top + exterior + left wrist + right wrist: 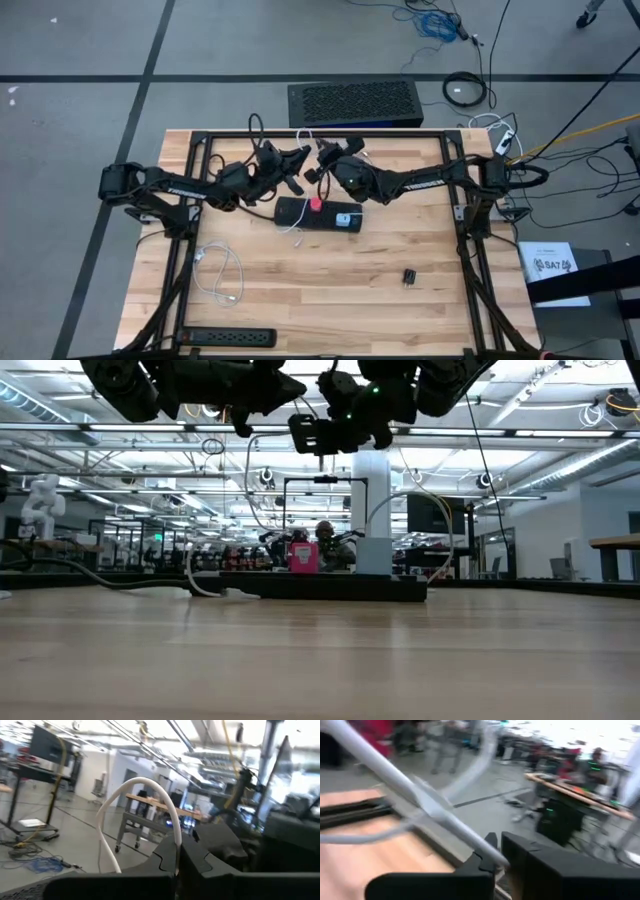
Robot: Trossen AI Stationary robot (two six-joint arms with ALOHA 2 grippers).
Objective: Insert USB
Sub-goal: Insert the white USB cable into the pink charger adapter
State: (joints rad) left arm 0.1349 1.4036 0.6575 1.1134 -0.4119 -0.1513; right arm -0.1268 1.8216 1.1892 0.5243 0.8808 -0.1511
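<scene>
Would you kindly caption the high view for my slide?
Both grippers, left and right, shut on a white cable above the black hub.

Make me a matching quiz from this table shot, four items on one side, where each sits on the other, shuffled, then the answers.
Things:
1. coiled white cable
2. black power strip
3. small black adapter
4. black hub with pink plug

Places:
A. table's near edge, left side
B. table middle, below both claws
C. right of centre, alone on bare wood
D. left part of table, loose on wood

Pairs: 1-D, 2-A, 3-C, 4-B
</scene>
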